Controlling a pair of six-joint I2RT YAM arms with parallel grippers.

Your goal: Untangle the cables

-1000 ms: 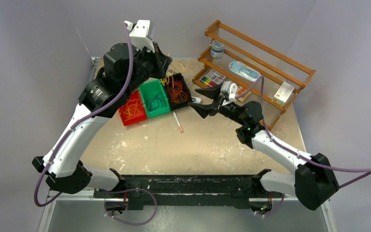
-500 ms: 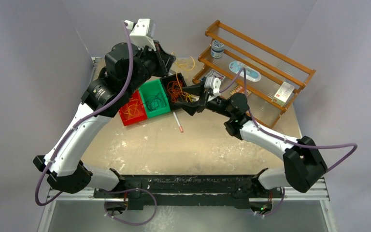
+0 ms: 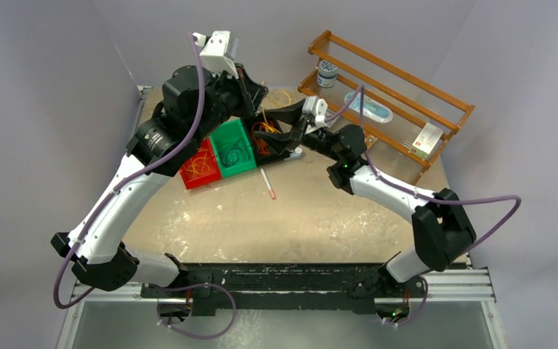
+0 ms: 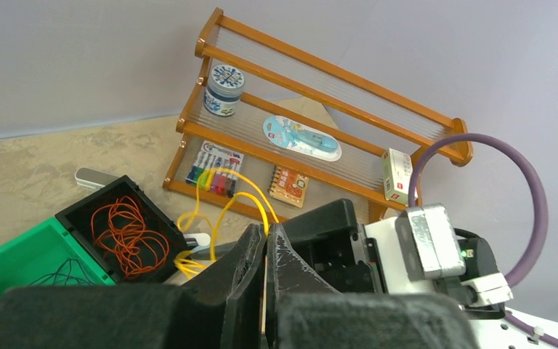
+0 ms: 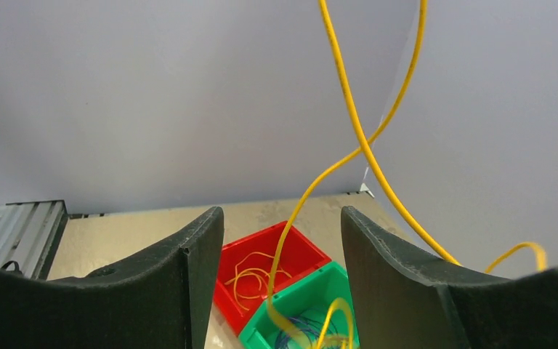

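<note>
**A:** Cables (image 4: 132, 234) are lying coiled in the bins on the worktop (image 3: 320, 211): red-orange ones in the black bin (image 4: 91, 198), dark ones in the green bin (image 4: 14, 254), yellow-orange ones in the red bin (image 5: 298, 247). So why is the yellow cable (image 5: 367, 149) hanging in the air?

**B:** The left end effector (image 4: 265, 236) is pinching it, fingers pressed together on the strand, and holding it high over the bins. I'm guessing this is letting the loops dangle free, so they are showing where they cross.

**A:** And the right end effector (image 5: 282, 212)?

**B:** Its fingers are standing apart and gripping nothing, with the dangling yellow strands passing between them. It is looking ready to catch one strand.

**A:** How are the arms posing?

**B:** The left arm (image 3: 127, 193) is arching up and over the bins, wrist raised. The right arm (image 3: 389, 196) is stretching forward and to the left, reaching over the black bin, with its wrist pointing towards the left one.
</note>
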